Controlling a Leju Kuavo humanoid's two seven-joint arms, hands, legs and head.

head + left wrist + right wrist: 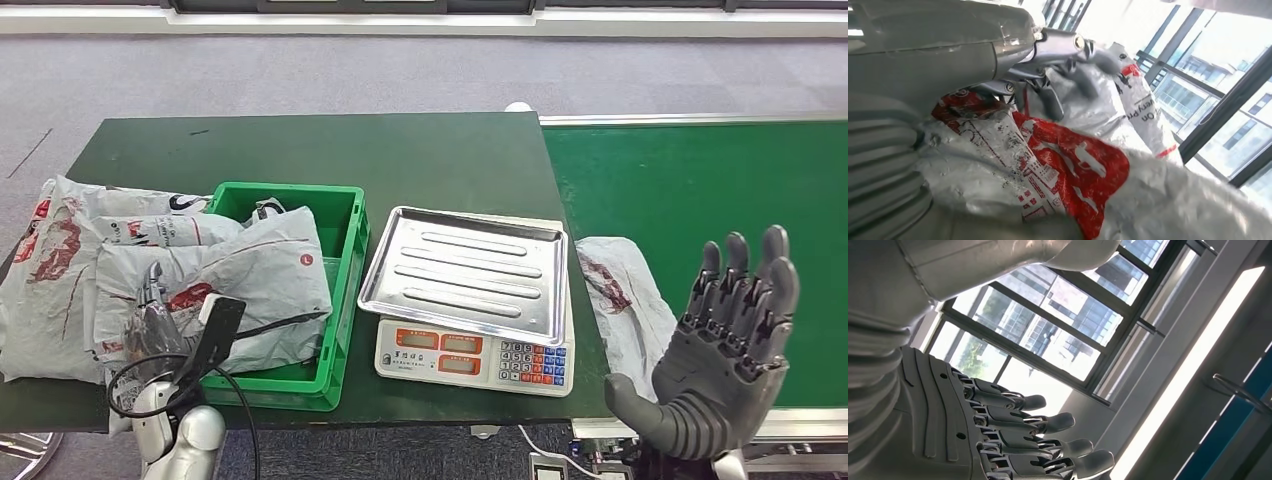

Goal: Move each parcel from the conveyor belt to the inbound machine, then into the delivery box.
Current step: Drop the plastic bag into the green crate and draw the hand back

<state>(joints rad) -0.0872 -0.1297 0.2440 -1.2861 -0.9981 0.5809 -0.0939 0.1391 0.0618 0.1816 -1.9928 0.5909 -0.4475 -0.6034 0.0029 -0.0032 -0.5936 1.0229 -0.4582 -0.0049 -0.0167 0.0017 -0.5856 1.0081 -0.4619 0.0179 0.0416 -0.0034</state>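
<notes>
- Nearest to us, our right hand is raised beside the table's near right corner, fingers pointing up, spread and straight, holding nothing; we judge it is poised to go for the next parcel.
- Our left hand sits low at the table's near left edge, on the heap of parcels. In the left wrist view its fingers curl against grey and red wrapping, but we cannot tell whether they actually grip a bag or merely rest on it.
- One grey parcel with a red mark lies on the green conveyor belt, just off the table's right edge and near our open hand, so it reads as the next item to lift.
- Between belt and box stands the inbound machine, a scale with an empty steel tray on top, near the front edge and ready to take a parcel.
- Just left of the scale, the green delivery box already holds a parcel draped over its left rim, so we judge the task is partly done.
</notes>
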